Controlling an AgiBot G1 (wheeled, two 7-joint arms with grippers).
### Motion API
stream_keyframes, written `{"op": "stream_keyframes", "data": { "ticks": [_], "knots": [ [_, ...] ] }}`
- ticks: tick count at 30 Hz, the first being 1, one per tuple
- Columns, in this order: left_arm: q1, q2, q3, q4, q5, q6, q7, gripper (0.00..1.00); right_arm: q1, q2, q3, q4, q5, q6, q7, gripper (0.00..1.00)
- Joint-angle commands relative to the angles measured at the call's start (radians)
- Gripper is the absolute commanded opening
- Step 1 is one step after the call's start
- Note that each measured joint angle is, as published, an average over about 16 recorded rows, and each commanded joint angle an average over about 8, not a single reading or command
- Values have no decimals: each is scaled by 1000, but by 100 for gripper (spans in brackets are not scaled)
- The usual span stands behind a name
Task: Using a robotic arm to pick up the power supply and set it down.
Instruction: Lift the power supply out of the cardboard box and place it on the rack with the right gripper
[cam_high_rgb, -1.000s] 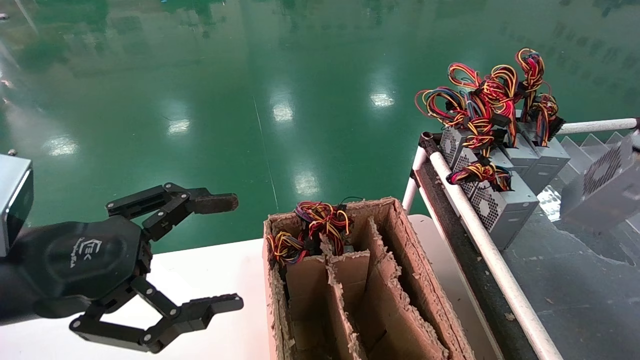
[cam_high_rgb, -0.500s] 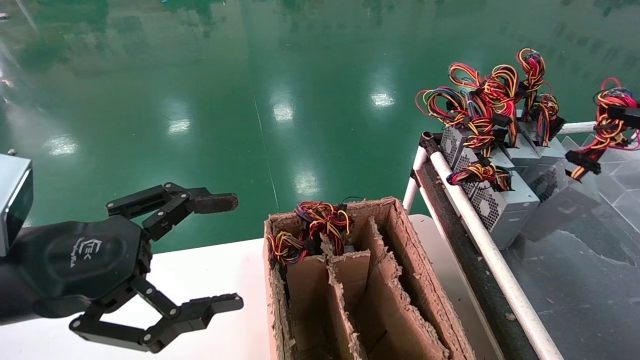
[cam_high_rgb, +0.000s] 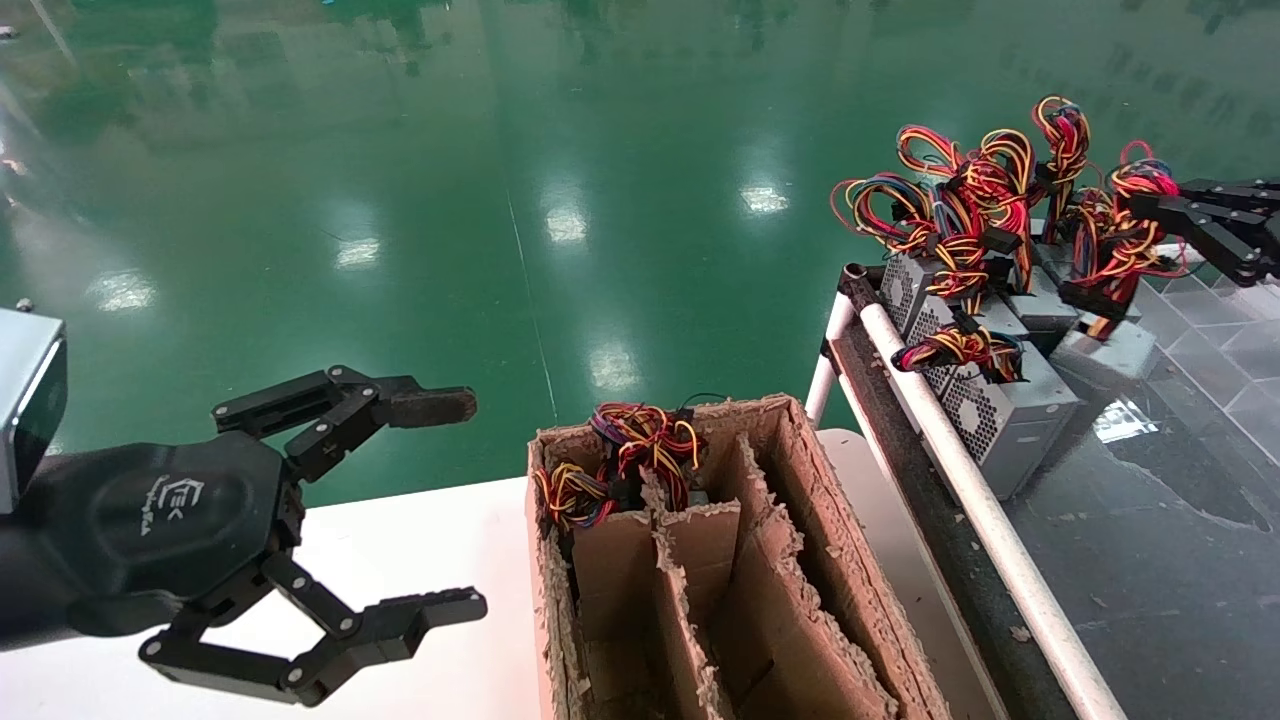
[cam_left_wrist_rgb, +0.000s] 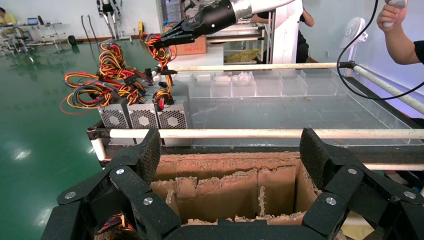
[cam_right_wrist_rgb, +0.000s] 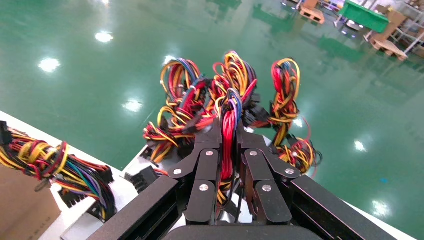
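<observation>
Here the glossy green floor (cam_high_rgb: 560, 150) fills most of the head view, and on the robot's right stands a rack with white tube rails (cam_high_rgb: 960, 460) and a dark, shiny deck. A torn corrugated cardboard box (cam_high_rgb: 850, 580) with ragged dividers sits on the white table (cam_high_rgb: 420, 540), a few wire bundles poking from its far cells.

On the rack's far corner stands a row of grey sheet-metal boxes (cam_high_rgb: 1000, 420) with perforated honeycomb vent faces. The power supply (cam_high_rgb: 1105, 355) in hand sits at the row's outer end, seemingly touching down on the deck beside its neighbours, hanging by its loom.

The right gripper (cam_right_wrist_rgb: 229, 150), all black linkage, is pinched tight on that loom of red, yellow and black wires (cam_high_rgb: 1125, 225), as the right wrist view shows plainly. The left gripper (cam_high_rgb: 455, 500) hovers parked over the table, its fingers spread wide and holding nothing.

Judging by the steel case, the unit is heavy and rigid, with smooth slippery sides. The wires are soft and springy, so a hold there lets the box swing and may strain the plugs. The case's flat sides look the surer place to grip.
</observation>
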Motion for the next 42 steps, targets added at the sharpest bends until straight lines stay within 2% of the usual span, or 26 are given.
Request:
{"op": "stream_keyframes", "data": {
  "ticks": [1, 10, 24, 42],
  "knots": [
    [0, 0, 0, 0, 0, 0, 0, 100, -1, -6, -1, 2, -1, -6, 0, 0],
    [0, 0, 0, 0, 0, 0, 0, 100, -2, -15, -9, 10, -12, -36, -7, 0],
    [0, 0, 0, 0, 0, 0, 0, 100, 40, 30, -26, 24, -37, -80, -15, 0],
    [0, 0, 0, 0, 0, 0, 0, 100, 70, 53, -54, 25, -79, -90, -33, 0]
  ]
}}
